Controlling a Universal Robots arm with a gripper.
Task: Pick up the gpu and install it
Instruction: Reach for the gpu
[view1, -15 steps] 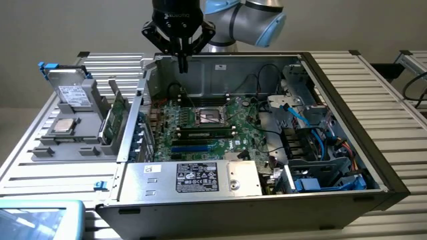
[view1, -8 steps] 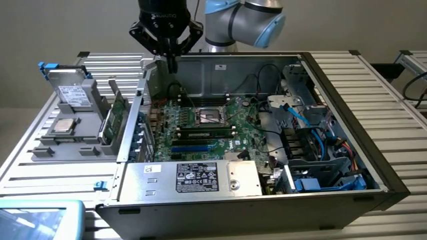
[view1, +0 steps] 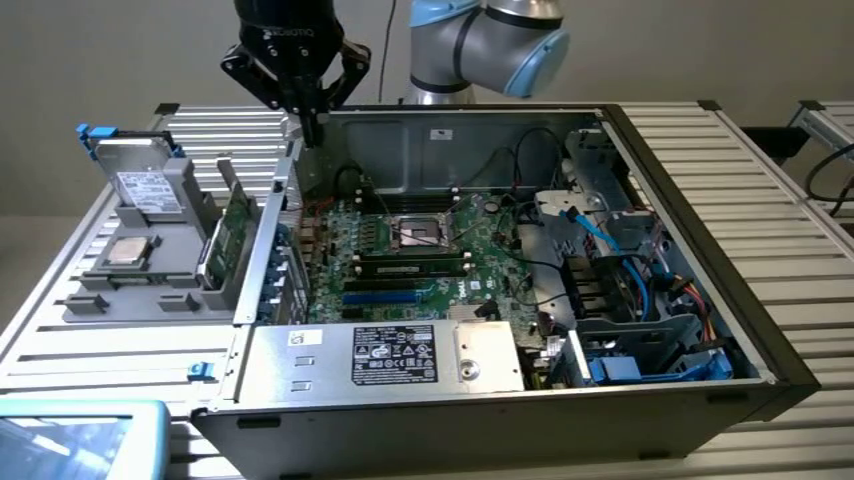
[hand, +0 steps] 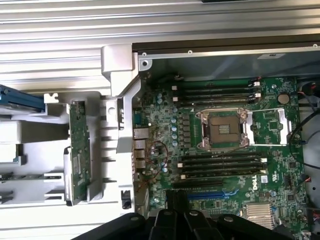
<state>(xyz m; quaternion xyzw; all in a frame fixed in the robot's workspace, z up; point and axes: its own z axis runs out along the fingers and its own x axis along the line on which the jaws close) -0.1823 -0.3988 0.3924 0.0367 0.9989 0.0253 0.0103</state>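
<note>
Your gripper (view1: 311, 132) hangs with its two fingers pressed together and nothing between them, over the far corner of the open computer case (view1: 400, 150), on the exterior view's left side of it. In the wrist view the gripper (hand: 176, 196) is a dark tip above the main board (hand: 155, 120), close to a long black slot (hand: 200, 184).

The graphics card (view1: 236, 235) you are after is outside the case. It stands upright on its long edge in the grey rack (view1: 134, 285) just beside the case wall, on the exterior view's left, with its green board showing. In the wrist view the graphics card (hand: 79, 150) appears edge-on as a narrow green strip in the rack (hand: 107, 145). The gripper is apart from it, higher up and not touching.

The rack also holds a silver hard drive (view1: 144, 190) with a white label, standing up, and a small square silver chip (view1: 130, 252) lying flat. Inside the case you can see the processor socket (view1: 420, 232), a memory stick (view1: 414, 268) seated next to it, the power supply box (view1: 400, 355) along the near side, and blue cables (view1: 607, 240) toward the exterior view's right
</note>
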